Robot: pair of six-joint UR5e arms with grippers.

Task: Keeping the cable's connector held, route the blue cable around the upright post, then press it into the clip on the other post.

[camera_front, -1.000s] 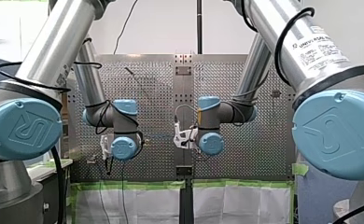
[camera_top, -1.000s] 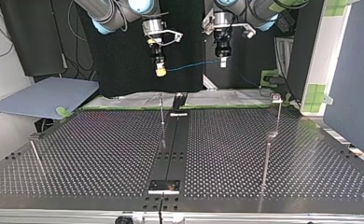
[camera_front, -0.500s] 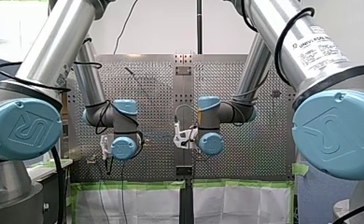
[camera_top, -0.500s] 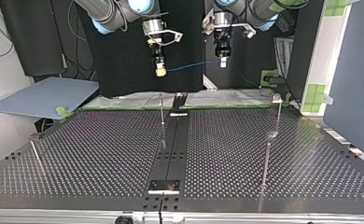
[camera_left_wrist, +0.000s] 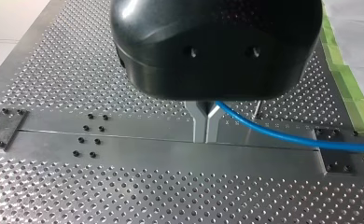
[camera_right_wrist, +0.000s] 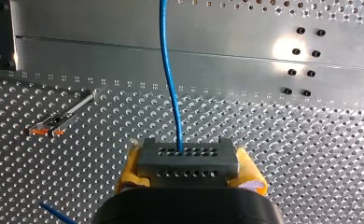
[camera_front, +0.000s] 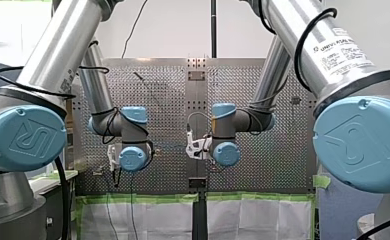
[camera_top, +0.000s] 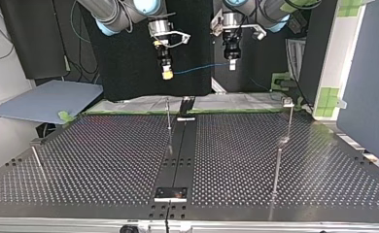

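Two grippers hang high above the dark perforated metal table (camera_top: 105, 155), well clear of the thin upright metal post (camera_top: 168, 114). My right gripper (camera_right_wrist: 188, 168), the one with yellow pads, is clamped on the grey block connector (camera_right_wrist: 188, 156). The thin blue cable (camera_top: 197, 69) runs straight out ahead of it over to my left gripper (camera_left_wrist: 207, 126), whose metal fingers are pinched tight on it. Compared to a second ago, nothing's budged.

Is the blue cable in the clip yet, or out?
Out. The blue cable spans the air between my right gripper, holding its connector, and my left gripper, clear of the posts on the table.
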